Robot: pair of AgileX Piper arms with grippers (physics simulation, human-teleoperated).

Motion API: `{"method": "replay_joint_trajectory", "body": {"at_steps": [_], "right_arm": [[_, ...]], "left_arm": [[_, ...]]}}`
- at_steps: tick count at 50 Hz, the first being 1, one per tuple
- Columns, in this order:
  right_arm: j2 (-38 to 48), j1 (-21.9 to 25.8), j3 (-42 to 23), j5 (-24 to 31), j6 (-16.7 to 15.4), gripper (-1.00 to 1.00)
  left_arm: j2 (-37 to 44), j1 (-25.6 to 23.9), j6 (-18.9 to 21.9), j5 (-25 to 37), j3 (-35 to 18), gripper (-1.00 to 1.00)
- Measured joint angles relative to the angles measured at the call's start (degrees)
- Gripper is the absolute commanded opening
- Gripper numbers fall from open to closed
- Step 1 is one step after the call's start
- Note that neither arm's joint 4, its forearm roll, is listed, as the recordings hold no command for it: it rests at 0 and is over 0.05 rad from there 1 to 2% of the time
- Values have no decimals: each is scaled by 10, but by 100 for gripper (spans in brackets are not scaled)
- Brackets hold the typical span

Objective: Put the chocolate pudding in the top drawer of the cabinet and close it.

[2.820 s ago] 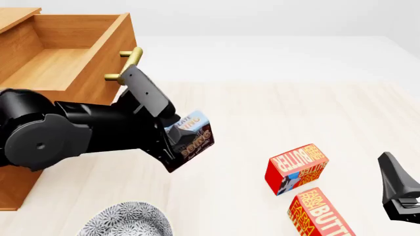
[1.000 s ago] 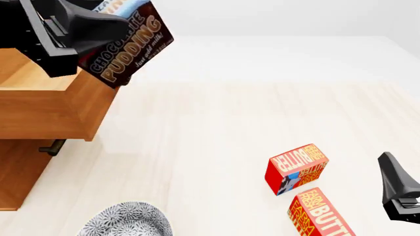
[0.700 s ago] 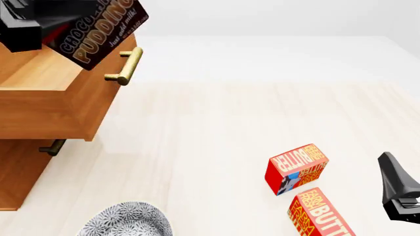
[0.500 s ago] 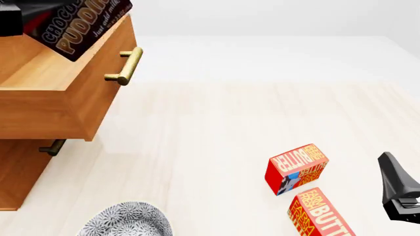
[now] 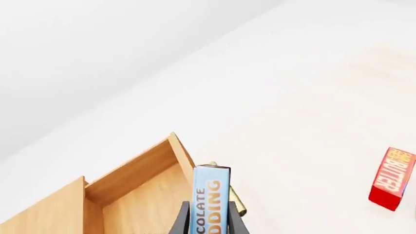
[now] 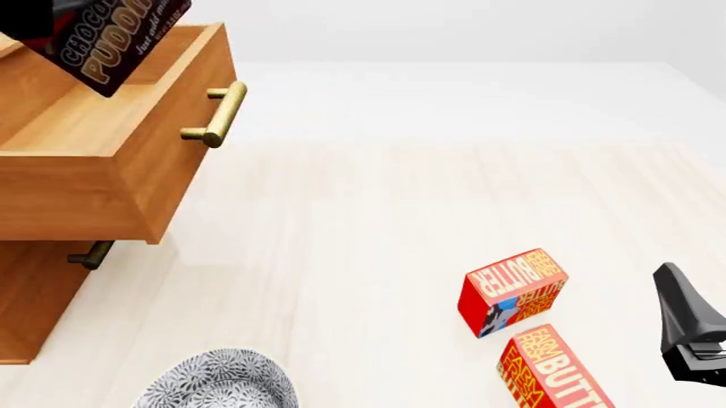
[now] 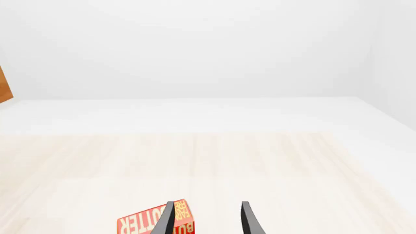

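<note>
The chocolate pudding (image 6: 108, 38) hangs tilted above the open top drawer (image 6: 114, 127) of the cabinet (image 6: 29, 297), at the far left. In the left wrist view my left gripper (image 5: 208, 220) is shut on the pudding (image 5: 209, 195), above the drawer's inside (image 5: 136, 195) near its brass handle (image 5: 235, 204). In the front view the left gripper is almost wholly out of frame. My right gripper (image 6: 686, 331) is low at the right edge; the right wrist view shows it open and empty (image 7: 206, 222).
The top drawer's brass handle (image 6: 216, 115) sticks out toward the table; the lower drawer's handle (image 6: 88, 253) is below it. Two red butter boxes (image 6: 513, 291) (image 6: 553, 370) lie near the right gripper. A patterned bowl (image 6: 221, 381) sits at the front edge.
My left gripper has lifted the pudding from low beside the drawer front and carried it up and left over the open drawer. The right arm has not moved.
</note>
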Motion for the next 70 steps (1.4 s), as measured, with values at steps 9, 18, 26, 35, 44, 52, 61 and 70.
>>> {"method": "replay_joint_trajectory", "body": {"at_steps": [9,18,26,35,44,52,61,70], "right_arm": [[0,0,0,0,0,100],[0,0,0,0,0,100],[0,0,0,0,0,100],[0,0,0,0,0,100],[0,0,0,0,0,100],[0,0,0,0,0,100],[0,0,0,0,0,100],[0,0,0,0,0,100]], "left_arm": [[21,37,-10,-20,5,-100],[38,66,-15,-43,17,-100],[50,84,-20,-59,32,-100],[55,109,-15,-82,56,-100],[67,128,-17,-106,80,-100],[77,142,-19,-127,103,-100],[84,157,-22,-144,121,-100],[87,176,-20,-157,130,-100]]}}
